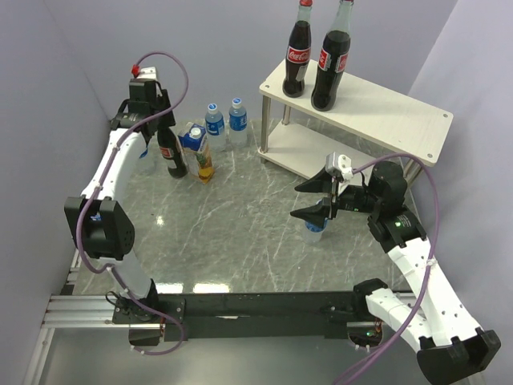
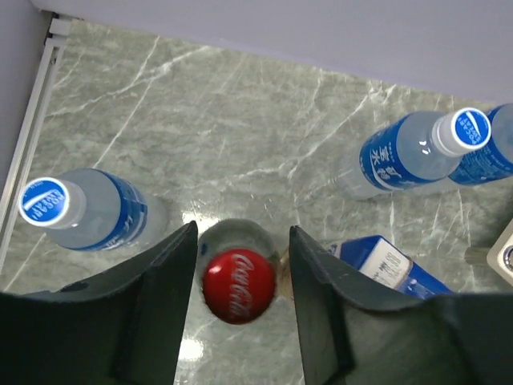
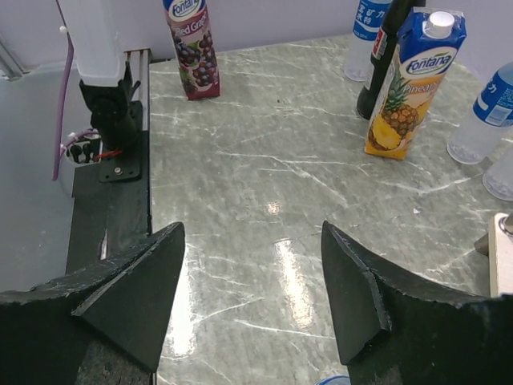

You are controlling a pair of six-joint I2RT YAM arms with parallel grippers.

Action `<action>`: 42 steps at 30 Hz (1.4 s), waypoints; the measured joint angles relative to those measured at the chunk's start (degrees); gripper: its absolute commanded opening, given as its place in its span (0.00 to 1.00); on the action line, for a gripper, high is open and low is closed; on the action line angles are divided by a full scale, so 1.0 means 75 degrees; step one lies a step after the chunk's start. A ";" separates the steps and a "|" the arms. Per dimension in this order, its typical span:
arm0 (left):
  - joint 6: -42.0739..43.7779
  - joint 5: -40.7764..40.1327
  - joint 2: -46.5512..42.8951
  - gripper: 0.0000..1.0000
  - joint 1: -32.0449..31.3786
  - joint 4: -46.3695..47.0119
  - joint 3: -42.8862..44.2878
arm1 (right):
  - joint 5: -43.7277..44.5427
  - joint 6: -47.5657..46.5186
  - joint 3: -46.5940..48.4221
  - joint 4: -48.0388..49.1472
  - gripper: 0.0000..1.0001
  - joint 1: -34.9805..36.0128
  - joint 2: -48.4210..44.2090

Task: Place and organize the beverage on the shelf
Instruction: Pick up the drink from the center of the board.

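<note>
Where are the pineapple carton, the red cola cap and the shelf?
pineapple carton (image 3: 405,96), right wrist view, front face
red cola cap (image 2: 238,285), left wrist view, cap top
shelf (image 1: 397,112), top external view, upper board

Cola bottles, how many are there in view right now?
3. Two cola bottles stand on top of the shelf; the third cola bottle stands on the table, far left, inside the left gripper. None seems hidden.

The shelf (image 1: 401,120) sits at two o'clock, two cola bottles (image 1: 298,56) on its top board. At ten o'clock, a third cola bottle (image 1: 171,156) stands left of a juice carton (image 1: 200,148); two water bottles (image 1: 214,124) behind; seemingly another water bottle (image 1: 315,233) at four.
</note>
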 measured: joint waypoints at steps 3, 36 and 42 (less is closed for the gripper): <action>0.0117 -0.0274 0.0114 0.33 -0.0189 -0.0172 0.0163 | -0.0015 -0.0015 0.0000 -0.0003 0.75 -0.0032 0.0000; 0.0189 -0.1306 -0.3882 0.00 -0.2124 -0.2369 -0.2113 | 0.0335 -0.0883 -0.0108 -0.0020 0.77 0.1475 0.0758; -0.0050 -0.1026 -0.3920 0.00 -0.3101 -0.2734 -0.2107 | 0.1714 -0.1294 0.0067 0.0184 0.80 0.3258 0.1789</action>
